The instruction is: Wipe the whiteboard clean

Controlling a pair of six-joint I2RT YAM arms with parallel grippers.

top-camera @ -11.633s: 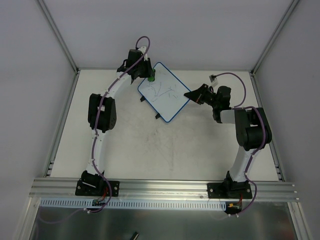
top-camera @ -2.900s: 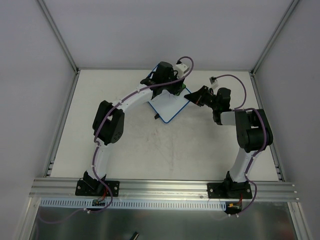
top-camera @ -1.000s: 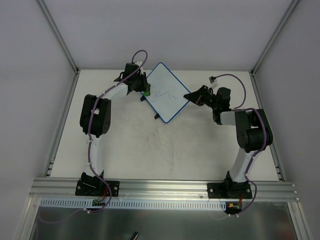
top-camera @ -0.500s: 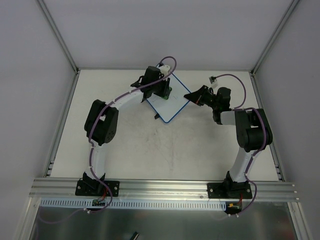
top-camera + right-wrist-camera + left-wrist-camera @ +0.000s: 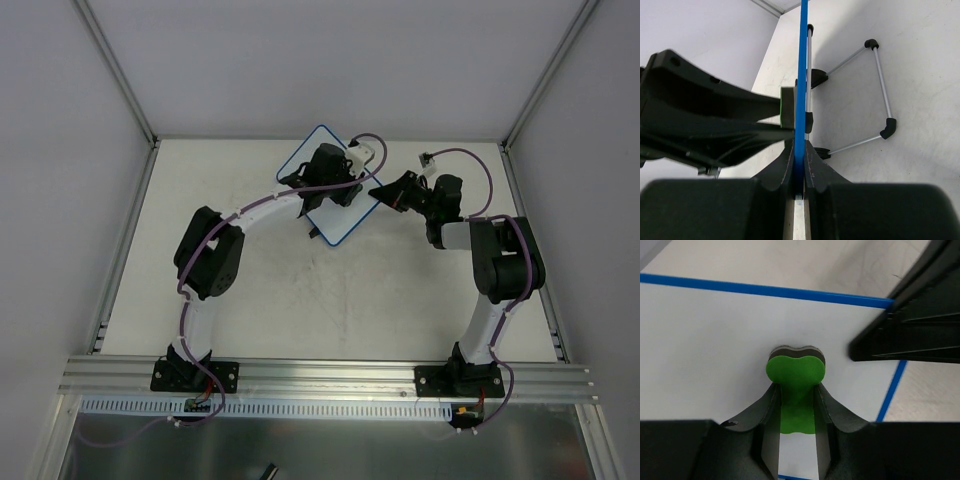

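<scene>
The whiteboard point(image 5: 333, 222), white with a thin blue frame, stands tilted at the back middle of the table. My left gripper point(image 5: 345, 188) is shut on a small green eraser point(image 5: 795, 371) and presses it against the board's white face point(image 5: 705, 335), which shows no marks in the left wrist view. My right gripper point(image 5: 377, 193) is shut on the board's right blue edge point(image 5: 802, 75); the right wrist view sees the board edge-on, with the eraser point(image 5: 787, 114) on its left side. The left arm hides the middle of the board from above.
The board's wire stand point(image 5: 880, 85) with black rubber ends rests on the table behind it. Grey enclosure walls and the aluminium frame point(image 5: 130, 100) surround the table. The aluminium rail point(image 5: 320, 375) runs along the near edge.
My left gripper with the eraser has swept back and forth over the board and now sits near its right side. The scribbles seen earlier have shrunk. The right gripper has kept its hold.
</scene>
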